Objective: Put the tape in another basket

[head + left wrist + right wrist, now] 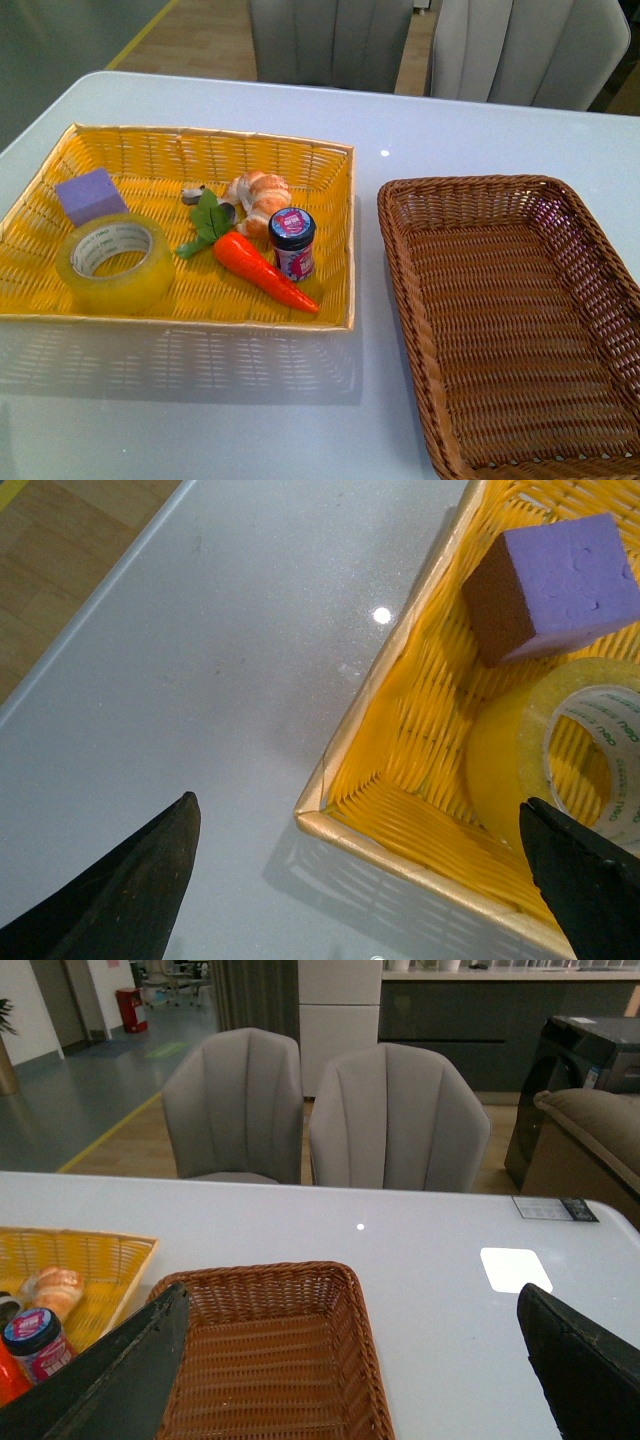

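Tape [117, 262] is kept in the near-left corner of the yellow basket [200, 135]; left gripper [358, 802], wide open and empty, is held over that corner, right gripper [355, 1288] equally spread and empty; approach is judged current, descent and closing next.

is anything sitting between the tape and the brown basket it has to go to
Yes. On a straight line from the tape to the brown basket lie the carrot and the small jar, then the right wall of the yellow basket. All are low, so lifting the tape over them should probably clear the way.
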Motion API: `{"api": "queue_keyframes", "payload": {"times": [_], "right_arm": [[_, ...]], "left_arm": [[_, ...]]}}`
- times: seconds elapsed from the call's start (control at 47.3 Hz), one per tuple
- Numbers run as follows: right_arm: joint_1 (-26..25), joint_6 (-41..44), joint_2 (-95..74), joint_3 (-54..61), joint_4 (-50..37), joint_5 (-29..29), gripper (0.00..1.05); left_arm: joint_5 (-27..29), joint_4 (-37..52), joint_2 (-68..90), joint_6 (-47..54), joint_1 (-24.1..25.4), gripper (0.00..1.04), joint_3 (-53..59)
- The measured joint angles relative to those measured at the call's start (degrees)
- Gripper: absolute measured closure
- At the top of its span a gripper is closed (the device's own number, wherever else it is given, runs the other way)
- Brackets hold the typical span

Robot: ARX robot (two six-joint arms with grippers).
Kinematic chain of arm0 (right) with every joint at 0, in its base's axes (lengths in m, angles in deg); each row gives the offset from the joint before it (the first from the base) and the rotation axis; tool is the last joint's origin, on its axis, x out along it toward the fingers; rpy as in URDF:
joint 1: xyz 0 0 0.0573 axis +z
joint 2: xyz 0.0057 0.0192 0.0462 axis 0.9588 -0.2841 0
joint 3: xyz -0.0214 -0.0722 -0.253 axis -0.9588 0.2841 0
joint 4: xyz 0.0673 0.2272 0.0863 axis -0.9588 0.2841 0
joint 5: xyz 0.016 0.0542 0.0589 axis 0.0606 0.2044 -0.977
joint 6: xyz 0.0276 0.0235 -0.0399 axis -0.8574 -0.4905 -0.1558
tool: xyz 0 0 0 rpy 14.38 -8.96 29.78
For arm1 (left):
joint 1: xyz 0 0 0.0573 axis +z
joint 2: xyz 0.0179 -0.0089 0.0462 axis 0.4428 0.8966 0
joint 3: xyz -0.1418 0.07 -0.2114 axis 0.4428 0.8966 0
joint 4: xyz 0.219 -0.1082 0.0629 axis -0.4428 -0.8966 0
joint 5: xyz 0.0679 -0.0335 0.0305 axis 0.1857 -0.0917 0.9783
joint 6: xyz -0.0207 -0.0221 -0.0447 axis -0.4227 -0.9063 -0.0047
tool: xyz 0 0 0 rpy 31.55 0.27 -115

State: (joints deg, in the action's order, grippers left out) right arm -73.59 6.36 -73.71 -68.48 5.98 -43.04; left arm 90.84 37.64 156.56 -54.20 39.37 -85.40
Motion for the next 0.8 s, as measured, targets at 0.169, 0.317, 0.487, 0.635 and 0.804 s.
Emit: {"api": "queue_keyframes", "payload": {"times": [0.169, 0.317, 0.487, 0.635, 0.804], "right_arm": [[0.0, 0.0, 0.0, 0.0, 0.0, 0.0, 0.09], [0.0, -0.02, 0.0, 0.0, 0.0, 0.0, 0.09], [0.0, 0.0, 0.0, 0.0, 0.0, 0.0, 0.09], [0.0, -0.02, 0.0, 0.0, 0.0, 0.0, 0.09], [0.0, 0.0, 0.0, 0.0, 0.0, 0.0, 0.09]], "left_arm": [[0.46, -1.18, 3.72, -0.79, 0.07, 0.09, -3.48], [0.61, -1.75, 4.76, -1.42, -0.07, 0.09, -4.37], [0.87, -2.01, 6.47, -2.08, -0.5, 0.09, -5.18], [0.94, -2.36, 7.13, -2.1, -0.68, 0.09, -5.88], [1.29, -3.32, 7.85, -2.08, -1.4, 0.09, -8.0]]}}
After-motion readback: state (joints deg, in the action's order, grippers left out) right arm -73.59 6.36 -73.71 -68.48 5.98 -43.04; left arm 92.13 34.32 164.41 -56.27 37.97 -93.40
